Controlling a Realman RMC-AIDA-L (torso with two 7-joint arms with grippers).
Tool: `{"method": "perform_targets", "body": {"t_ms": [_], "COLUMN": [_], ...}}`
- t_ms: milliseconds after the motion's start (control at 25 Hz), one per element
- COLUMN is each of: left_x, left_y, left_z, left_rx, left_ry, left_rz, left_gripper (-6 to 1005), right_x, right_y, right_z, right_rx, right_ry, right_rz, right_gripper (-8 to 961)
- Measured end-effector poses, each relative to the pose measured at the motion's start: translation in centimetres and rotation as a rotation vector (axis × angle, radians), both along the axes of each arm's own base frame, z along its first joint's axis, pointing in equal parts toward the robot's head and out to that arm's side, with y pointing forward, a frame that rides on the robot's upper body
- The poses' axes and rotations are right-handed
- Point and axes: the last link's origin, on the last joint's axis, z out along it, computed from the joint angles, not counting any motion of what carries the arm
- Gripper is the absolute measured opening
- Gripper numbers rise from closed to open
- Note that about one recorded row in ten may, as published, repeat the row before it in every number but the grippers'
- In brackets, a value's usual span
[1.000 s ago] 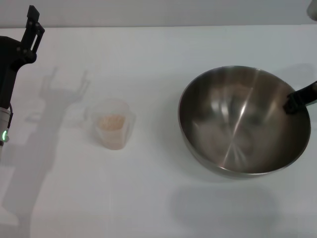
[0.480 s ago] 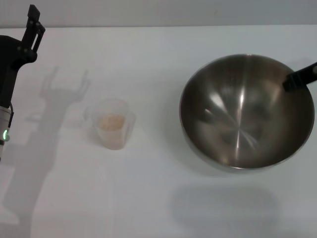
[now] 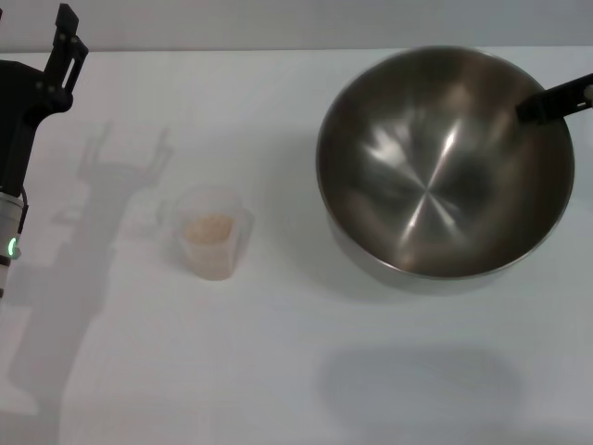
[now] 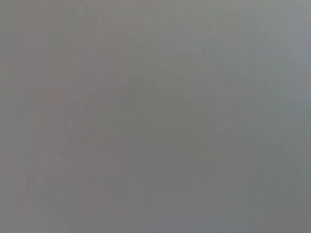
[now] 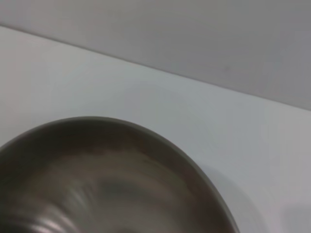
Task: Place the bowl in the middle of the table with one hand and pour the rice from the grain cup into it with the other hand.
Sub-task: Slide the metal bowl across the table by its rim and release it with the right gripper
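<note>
No readable text, no labels, no brand marks, no numbers, no signs on anything in view

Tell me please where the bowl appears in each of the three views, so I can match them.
Head view: the bowl fills the upper right, lifted off the table, with the right tool at its right rim.
Left wrist view: not in it; only plain grey.
Right wrist view: the bowl fills the lower left.
Shared landmark: the table's far edge, in head and right wrist views.
</note>
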Motion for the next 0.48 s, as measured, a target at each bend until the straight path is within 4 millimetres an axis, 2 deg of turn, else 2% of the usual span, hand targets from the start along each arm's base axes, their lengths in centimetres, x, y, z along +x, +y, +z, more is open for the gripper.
{"method": "perform_targets", "body": {"t_ms": [480], "left_x": [0.0], "left_y": [0.1], "left_z": [0.0], "left_rx": [0.0], "left_ry": [0.001], "left_rz": [-0.001], "left_gripper": [799], "right_x": [-0.3], "right_y": [-0.1], "right_z": [-2.4], "right_rx": [-0.099], "right_ry": [0.121], "right_rz": [0.005], "right_gripper": [9]}}
